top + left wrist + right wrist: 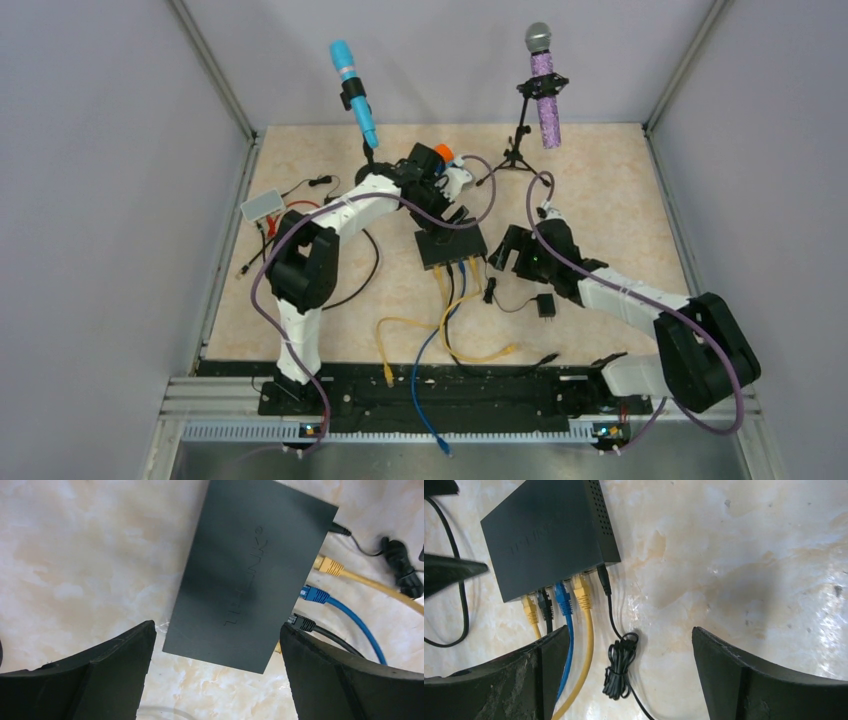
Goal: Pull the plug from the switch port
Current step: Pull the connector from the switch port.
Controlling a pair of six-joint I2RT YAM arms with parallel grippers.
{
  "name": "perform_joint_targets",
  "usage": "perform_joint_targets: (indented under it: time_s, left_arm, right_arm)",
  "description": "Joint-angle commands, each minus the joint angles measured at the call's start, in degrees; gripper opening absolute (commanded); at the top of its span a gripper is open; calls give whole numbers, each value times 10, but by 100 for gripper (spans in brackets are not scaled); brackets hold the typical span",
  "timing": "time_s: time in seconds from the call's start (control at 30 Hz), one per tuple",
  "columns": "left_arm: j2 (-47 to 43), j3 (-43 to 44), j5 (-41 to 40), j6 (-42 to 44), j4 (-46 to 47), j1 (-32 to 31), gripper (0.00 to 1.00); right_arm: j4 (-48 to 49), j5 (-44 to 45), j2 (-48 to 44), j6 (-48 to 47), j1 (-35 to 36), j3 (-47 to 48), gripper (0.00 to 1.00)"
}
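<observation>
- On the table (620,190), dead centre in the overhead view, the TP-Link switch (452,245) lies flat. Its port edge (455,263) faces 6 o'clock, toward the arm bases.
- Port edge, right wrist view, reading 9 to 3 o'clock: yellow plug (529,609), black plug (544,604), blue plug (563,596), second yellow plug (582,592). All four look seated.
- The power plug (603,580) sits at the 3 o'clock end of that row. Its lead runs down to a bundled coil (620,667) toward 6 o'clock.
- Left gripper (217,635): fingers spread wide, nothing held. It comes over the switch from 12 o'clock, with one finger on either side of the box's end. One finger is just beside the black plug. I cannot tell whether it touches the case.
- Right gripper (631,630): also spread and empty. It is at 3 o'clock of the switch, near but apart, over bare table. The ports lie at its 10 o'clock.
- Progress, my judgement: nothing is extracted yet. This is the approach stage, with the left arm placed to steady the box.
- Left to do: bring the right gripper round to the port edge, close on one plug body, and draw it straight out toward 6 o'clock.
- The pictures do not show which plug is meant.
</observation>
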Motion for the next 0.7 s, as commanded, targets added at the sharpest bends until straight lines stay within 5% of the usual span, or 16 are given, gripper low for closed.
perform_joint_targets:
  time_s: [0.0,0.67]
  left_arm:
    - [15,10,-84,75,-36,-42,99]
    - [12,-39,-105,146,-62,-53,97]
  right_arm:
    - [22,-25,41,11,-6,49,89]
    - [42,-82,166,50,-12,113,82]
